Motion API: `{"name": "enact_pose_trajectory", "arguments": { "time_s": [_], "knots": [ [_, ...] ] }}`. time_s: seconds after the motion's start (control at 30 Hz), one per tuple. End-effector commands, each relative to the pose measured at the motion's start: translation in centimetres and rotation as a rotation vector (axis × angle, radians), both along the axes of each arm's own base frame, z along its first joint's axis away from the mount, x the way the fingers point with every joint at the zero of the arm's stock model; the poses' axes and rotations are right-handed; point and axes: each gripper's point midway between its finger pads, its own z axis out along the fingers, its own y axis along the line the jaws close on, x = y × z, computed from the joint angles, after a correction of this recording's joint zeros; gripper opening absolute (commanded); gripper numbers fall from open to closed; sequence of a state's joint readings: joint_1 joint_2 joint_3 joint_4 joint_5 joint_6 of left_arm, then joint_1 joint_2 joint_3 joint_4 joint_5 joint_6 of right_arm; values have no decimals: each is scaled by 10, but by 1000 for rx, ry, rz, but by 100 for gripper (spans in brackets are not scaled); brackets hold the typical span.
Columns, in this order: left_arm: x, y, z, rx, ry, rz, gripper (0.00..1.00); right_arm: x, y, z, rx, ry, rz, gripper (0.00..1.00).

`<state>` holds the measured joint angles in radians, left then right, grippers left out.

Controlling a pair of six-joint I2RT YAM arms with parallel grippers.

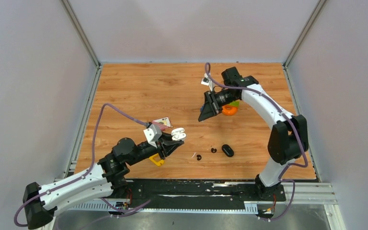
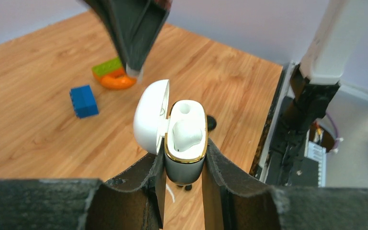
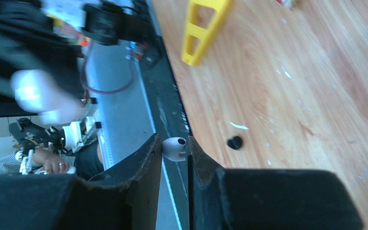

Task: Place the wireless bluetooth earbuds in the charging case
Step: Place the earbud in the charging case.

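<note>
White charging case (image 2: pixel 148 120), lid open, one seated bud (image 2: pixel 188 135), clamped tight in left claw (image 1: pixel 172 145). Right claw (image 1: pixel 203 116) pinches white earbud (image 3: pixel 171 148) above wooden worktop (image 1: pixel 139 91); black earbuds (image 1: pixel 199 157) lie loose.

Overhead, close wrist views, shared table (image 1: pixel 139 91)

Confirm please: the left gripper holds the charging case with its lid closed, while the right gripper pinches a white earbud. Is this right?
Only the lid is wrong: the left wrist view shows it open on the charging case. The white earbud is indeed pinched.
</note>
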<state>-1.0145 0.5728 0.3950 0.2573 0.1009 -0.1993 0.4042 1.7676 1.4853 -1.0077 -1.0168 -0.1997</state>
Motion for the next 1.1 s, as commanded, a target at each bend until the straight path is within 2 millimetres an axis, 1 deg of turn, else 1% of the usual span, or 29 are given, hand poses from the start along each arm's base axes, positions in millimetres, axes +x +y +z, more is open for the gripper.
{"name": "enact_pose_trajectory", "arguments": {
  "time_s": [0.0,0.07,0.2,0.33,0.43,0.53,0.63,0.77,0.9,1.07],
  "knots": [
    [15,-5,-7,-49,-60,57,0,-22,5,79,291,13,40,16],
    [23,-7,-10,-75,-55,93,0,-25,4,94,339,24,34,16],
    [30,-18,-14,-118,-51,94,0,-34,4,114,404,41,37,17],
    [30,-30,-6,-188,-49,59,0,-39,5,129,434,59,23,18],
    [26,-40,-1,-209,-56,15,0,-47,6,130,446,63,42,19],
    [26,-45,1,-213,-53,-5,0,-54,8,126,442,51,47,19],
    [28,-44,5,-231,-49,12,0,-62,9,122,440,44,55,20],
    [31,-42,11,-257,-40,32,0,-70,13,123,443,27,64,21],
    [30,-43,17,-278,-41,22,0,-73,16,124,436,16,61,22],
    [31,-45,21,-283,-44,17,0,-71,23,121,418,27,36,22]
  ]
}}
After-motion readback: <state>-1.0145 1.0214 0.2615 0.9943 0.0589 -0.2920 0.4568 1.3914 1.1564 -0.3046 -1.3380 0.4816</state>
